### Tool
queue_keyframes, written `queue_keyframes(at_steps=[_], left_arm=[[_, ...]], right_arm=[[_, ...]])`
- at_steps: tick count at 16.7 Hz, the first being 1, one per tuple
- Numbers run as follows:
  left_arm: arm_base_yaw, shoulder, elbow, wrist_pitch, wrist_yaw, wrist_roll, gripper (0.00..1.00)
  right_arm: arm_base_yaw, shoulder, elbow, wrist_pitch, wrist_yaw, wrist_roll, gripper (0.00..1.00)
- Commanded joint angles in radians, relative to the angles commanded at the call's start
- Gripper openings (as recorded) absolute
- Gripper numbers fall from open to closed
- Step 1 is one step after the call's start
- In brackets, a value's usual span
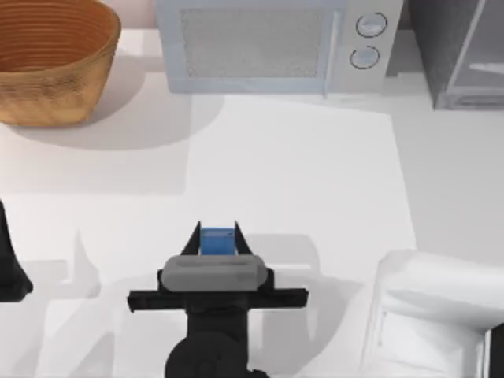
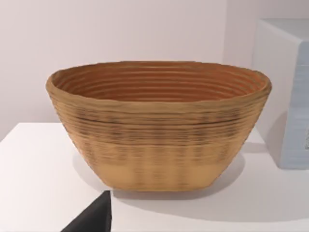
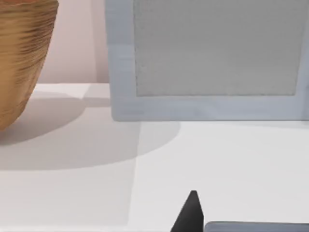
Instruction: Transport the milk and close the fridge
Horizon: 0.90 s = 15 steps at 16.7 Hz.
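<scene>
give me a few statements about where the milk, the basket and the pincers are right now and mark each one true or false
1. The milk sits between the right pincer's fingers. True.
2. The milk lies inside the basket. False: it is at the table's near middle, far from the basket.
3. The microwave stands between the basket and the fridge. True.
4. The left arm is holding the milk. False: it is parked at the table's left edge.

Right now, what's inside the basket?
The basket looks empty: the left wrist view shows bare ribbed inner wall, though its floor is hidden behind the rim. The milk sits between the right tool's fingers.
</scene>
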Motion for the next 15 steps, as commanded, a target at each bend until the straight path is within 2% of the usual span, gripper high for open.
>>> queue_keyframes(at_steps=[4,7,11,15], left_arm=[[0.000,0.000,0.000,0.000,0.000,0.000,1.00],[0.000,0.000,0.000,0.000,0.000,0.000,1.00],[0.000,0.000,0.000,0.000,0.000,0.000,1.00],[0.000,0.000,0.000,0.000,0.000,0.000,1.00]], right_arm=[[-0.224,-0.154,-0.121,-0.029,-0.227,-0.003,0.00],[-0.454,-0.275,-0.207,-0.054,-0.484,-0.006,0.00],[-0.827,-0.471,-0.316,-0.073,-0.854,-0.016,0.00],[-1.110,-0.679,-0.467,-0.116,-1.119,-0.028,0.00]])
